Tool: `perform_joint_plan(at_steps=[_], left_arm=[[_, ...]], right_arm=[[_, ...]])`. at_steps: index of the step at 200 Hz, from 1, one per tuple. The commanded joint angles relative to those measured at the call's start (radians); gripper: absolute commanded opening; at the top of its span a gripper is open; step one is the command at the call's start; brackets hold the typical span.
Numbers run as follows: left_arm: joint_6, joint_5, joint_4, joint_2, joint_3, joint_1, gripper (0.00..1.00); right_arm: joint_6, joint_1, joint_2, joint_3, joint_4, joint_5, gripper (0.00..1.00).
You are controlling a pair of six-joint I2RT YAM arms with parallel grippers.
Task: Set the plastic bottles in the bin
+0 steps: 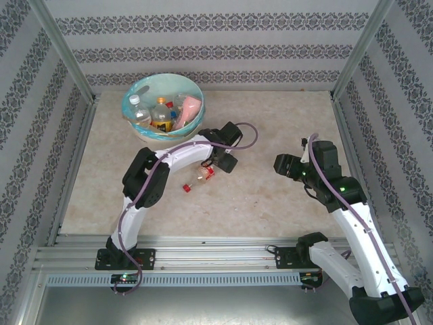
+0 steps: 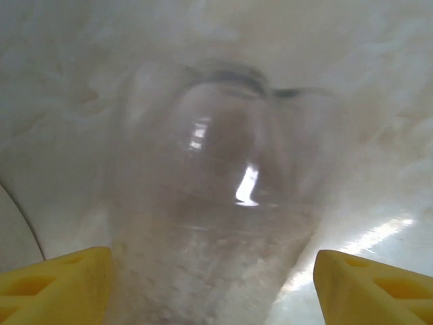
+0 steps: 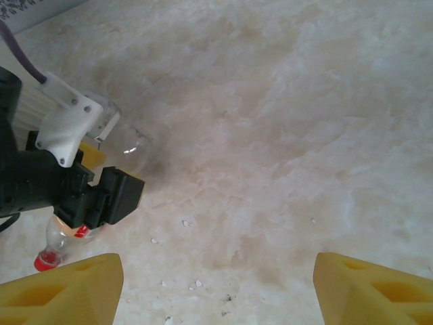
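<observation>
Left pincer (image 2: pixel 212 274) straddles a bottle (image 2: pixel 216 196); bin (image 1: pixel 126 108) holds several bottles (image 1: pixel 161 114).

Bin (image 1: pixel 157 140) sits back-left on the table (image 1: pixel 270 122), with several bottles (image 1: pixel 161 114) piled inside it. 1 lone bottle (image 1: pixel 199 177) lies on its side on the table near the middle, in front of the bin and a little to its right, cap end toward the near left. Left claw (image 1: pixel 218 162) is right over it, with 1 of its fingers (image 2: pixel 67 277) on each side of the body; contact can't be judged. Right claw (image 1: pixel 279 164) hangs further right, well apart from that bottle, bare table between its 2 spread fingers.
</observation>
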Motion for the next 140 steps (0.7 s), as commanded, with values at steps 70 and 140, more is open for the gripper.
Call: perform_joint_plan(at_steps=[70,140], left_arm=[[-0.019,0.008,0.033,0.004,-0.081,0.004,0.66],[-0.018,0.206,0.055,-0.128,-0.065,-0.006,0.54]], right_arm=[[0.016,-0.008,-0.021,-0.022,0.023,-0.027,0.74],[0.009,-0.008,-0.015,0.04,0.026,-0.042,0.73]])
